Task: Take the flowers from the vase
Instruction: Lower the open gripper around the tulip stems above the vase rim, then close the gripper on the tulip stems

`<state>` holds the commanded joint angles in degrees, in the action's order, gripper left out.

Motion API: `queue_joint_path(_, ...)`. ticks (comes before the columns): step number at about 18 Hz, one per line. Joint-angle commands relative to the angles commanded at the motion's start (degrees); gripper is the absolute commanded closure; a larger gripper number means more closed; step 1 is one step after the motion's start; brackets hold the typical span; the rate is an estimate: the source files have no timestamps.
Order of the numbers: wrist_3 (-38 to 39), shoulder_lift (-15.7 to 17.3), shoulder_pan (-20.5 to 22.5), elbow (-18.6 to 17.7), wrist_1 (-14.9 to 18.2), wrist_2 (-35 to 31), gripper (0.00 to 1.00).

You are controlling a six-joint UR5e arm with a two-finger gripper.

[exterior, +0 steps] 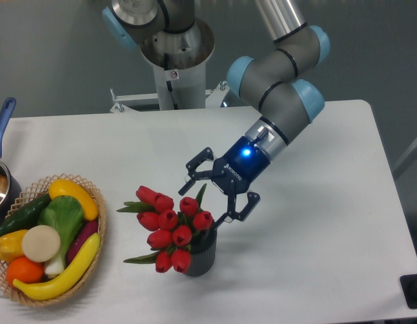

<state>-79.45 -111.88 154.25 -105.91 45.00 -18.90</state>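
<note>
While tilted left out of the vase (pixel 200 253), the flowers (pixel 169 226), jaws spread wide just beside them.

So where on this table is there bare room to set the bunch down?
The white table is bare right of the dark ribbed vase and open gripper, and behind the red tulips. Crowded left: wicker vegetable basket, blue-handled pot.

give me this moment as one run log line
phase: approach | claw: open, beside flowers | flowers: in vase, not gripped
</note>
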Motion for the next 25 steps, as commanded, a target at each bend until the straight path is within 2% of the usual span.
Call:
queue_joint_path(9, 0.1, -3.1, -1.9, 2.3, -0.8, 0.2, 0.0)
queue_joint_path(18, 0.2, -4.0, -3.1, 2.5, -0.8, 1.1, 0.0)
queue_joint_path(22, 0.3, -4.0, -3.2, 2.5, -0.8, 1.1, 0.21)
queue_joint_path(25, 0.3, -4.0, -3.2, 2.5, -0.8, 1.1, 0.4)
